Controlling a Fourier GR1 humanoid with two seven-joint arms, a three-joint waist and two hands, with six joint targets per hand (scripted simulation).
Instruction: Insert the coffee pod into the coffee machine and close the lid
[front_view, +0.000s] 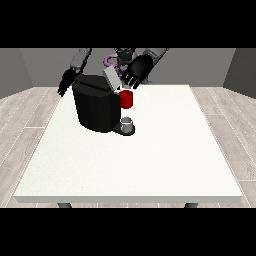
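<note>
Front view, coffee machine (95, 107) hides hand at view's left (65, 83), grip unclear, hand at view's right (137, 71) curled above lid (112, 78)

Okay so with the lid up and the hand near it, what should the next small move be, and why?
Probably lower the pod into the red pod holder. The hand at the view's right is already holding it above the holder, the lid stands tilted open over the red pod holder on the black coffee machine, and the pale pod shows under the fingers.

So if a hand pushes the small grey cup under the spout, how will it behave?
The grey cup looks small and squat, so it would probably slide rather than tip. It stands on the coffee machine base, so a push could take it off that edge.
</note>
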